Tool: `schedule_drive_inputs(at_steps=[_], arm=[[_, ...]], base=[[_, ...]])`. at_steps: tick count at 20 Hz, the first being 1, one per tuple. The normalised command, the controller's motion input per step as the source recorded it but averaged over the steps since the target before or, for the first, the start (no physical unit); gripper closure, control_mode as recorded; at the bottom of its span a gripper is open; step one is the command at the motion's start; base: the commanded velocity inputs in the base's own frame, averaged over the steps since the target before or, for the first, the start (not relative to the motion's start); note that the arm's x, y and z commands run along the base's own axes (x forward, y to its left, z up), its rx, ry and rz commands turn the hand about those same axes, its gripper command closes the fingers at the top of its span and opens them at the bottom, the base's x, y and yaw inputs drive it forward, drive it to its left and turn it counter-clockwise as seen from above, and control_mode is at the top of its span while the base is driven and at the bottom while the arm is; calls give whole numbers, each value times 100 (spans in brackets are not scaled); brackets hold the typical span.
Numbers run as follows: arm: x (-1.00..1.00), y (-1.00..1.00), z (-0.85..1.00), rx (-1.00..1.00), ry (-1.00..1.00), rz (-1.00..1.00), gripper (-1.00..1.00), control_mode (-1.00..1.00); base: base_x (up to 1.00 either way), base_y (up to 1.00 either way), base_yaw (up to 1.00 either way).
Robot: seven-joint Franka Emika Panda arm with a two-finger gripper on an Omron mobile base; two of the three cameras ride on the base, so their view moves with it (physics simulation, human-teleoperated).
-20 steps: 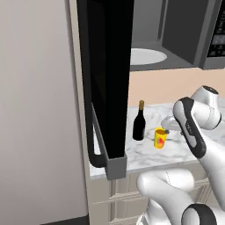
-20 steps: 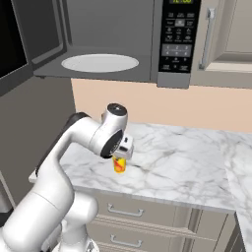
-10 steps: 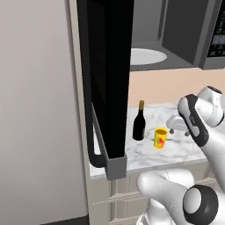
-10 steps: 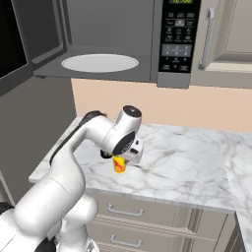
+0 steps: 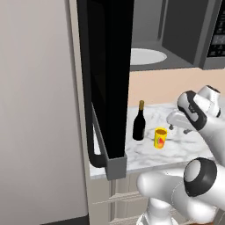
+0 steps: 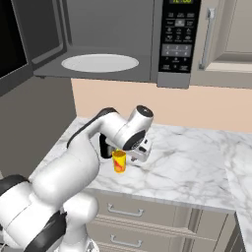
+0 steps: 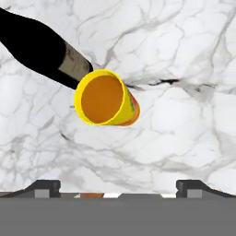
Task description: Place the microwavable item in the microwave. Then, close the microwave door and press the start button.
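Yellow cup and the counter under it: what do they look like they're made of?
The yellow cup looks like matte plastic or paper: flat, even colour, thin rim, no glare, with a red-orange mark on its side. The counter looks like polished marble: white with grey veining. Both are rendered, so this is only a guess.

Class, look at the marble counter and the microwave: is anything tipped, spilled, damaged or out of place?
Nothing stands out. The small yellow cup and dark glass wine bottle stand upright on the white marble counter; no spill shows.
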Motion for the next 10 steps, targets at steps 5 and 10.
schedule_drive_inputs(at_steps=[5,10], arm=[[50,0,-28,0,7,-13,-100,-100],[42,0,-25,0,7,-13,-100,-100]], base=[[0,0,0],[0,0,0]])
